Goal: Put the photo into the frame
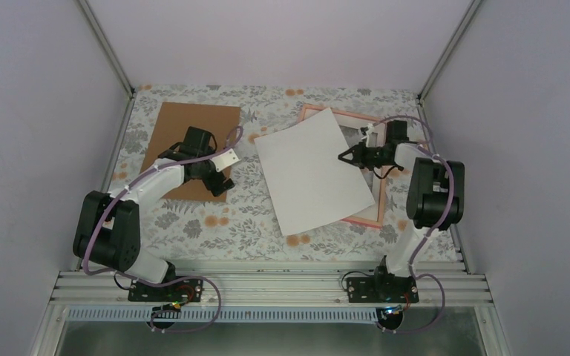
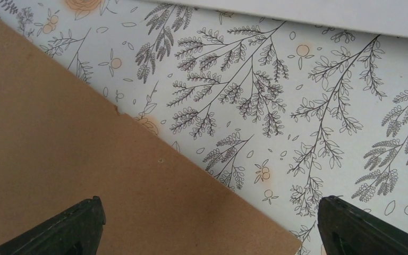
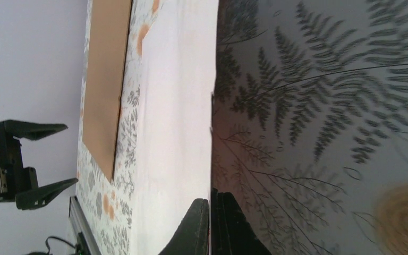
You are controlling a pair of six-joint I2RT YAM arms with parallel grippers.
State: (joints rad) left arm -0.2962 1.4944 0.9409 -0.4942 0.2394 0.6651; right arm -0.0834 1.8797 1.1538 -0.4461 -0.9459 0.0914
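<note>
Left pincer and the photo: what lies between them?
The edge of the brown board, then floral tablecloth up to the photo; the left wrist view shows it.

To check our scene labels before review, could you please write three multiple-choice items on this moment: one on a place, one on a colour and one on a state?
1. Where does the brown board lie?
A. On the left side of the table, partly beneath the left gripper.
B. On the right side, under the right arm.
C. Leaning on the back wall.

2. What colour is the border of the frame?
A. Black.
B. Pink.
C. Green.

3. What state is the right gripper in?
A. Open above the table.
B. Shut on the edge of the photo.
C. Out of view.

Key:
1 A: the top view shows the board on the left with the left gripper over it.
2 B: pink strips show beside the photo.
3 B: the right wrist view shows both fingers pinched on the sheet's edge.
</note>
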